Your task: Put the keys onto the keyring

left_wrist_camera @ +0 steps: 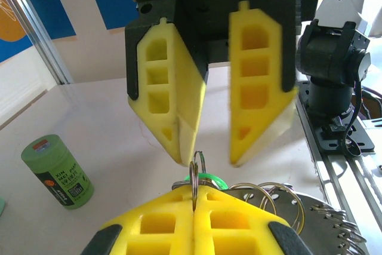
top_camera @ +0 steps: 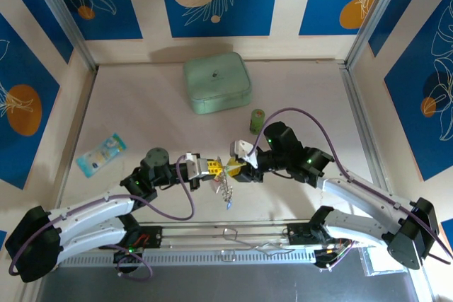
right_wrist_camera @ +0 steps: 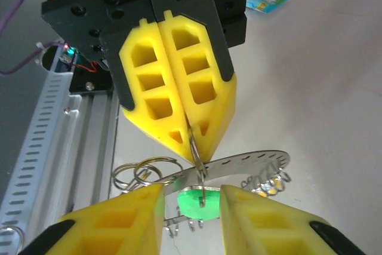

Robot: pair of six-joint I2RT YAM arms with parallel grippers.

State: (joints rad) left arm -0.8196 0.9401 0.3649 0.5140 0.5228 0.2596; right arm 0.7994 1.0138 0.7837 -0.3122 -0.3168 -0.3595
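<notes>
left pincer [left_wrist_camera: 194, 194] clenched on thin ring [left_wrist_camera: 196, 168], right pincer [right_wrist_camera: 192, 189] released astride green key [right_wrist_camera: 197, 205]: close squarely on key head, hold ring steady, avoid twisting.

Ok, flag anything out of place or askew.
Nothing spilled or damaged. The left gripper pinches a small metal ring, a tangle of rings dangling beneath; the right gripper, jaws open, flanks the green key.

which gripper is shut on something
The left gripper: its jaws are pressed together, pinching a small metal ring. The right gripper has its jaws apart, with a green key head showing between them.
</notes>
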